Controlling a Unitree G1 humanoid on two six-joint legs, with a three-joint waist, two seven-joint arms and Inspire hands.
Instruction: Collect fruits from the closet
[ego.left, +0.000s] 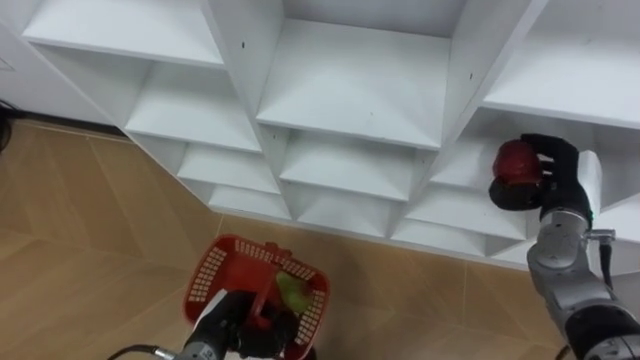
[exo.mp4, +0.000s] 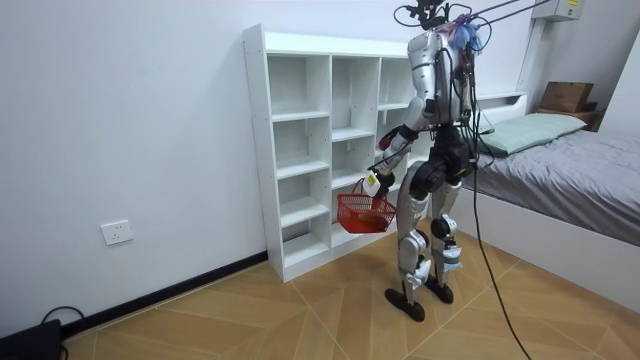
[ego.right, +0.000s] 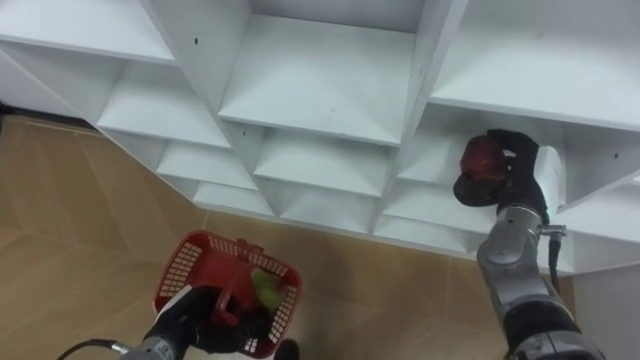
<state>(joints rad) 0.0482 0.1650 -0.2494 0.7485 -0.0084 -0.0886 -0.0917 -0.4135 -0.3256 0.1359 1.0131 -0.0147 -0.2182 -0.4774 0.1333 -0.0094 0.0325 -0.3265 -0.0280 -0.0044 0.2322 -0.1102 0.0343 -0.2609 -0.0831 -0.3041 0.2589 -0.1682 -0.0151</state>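
A red fruit (ego.left: 515, 160) sits in my right hand (ego.left: 545, 178), whose dark fingers curl round it at the mouth of a right-hand compartment of the white closet (ego.left: 350, 90). In the right eye view the same red fruit (ego.right: 483, 157) and right hand (ego.right: 518, 172) show in front of the shelf. My left hand (ego.left: 240, 325) is shut on the handle of a red mesh basket (ego.left: 215, 270), held low above the floor. A green fruit (ego.left: 292, 292) lies inside the basket. In the room view I stand facing the closet (exo.mp4: 300, 150) with the basket (exo.mp4: 365, 212) hanging before it.
The closet's compartments in view are bare white shelves with upright dividers (ego.left: 250, 60). Wooden floor (ego.left: 90, 220) spreads below and to the left. A bed (exo.mp4: 560, 170) stands behind me on the room view's right, and a wall socket (exo.mp4: 117, 232) is low on the wall.
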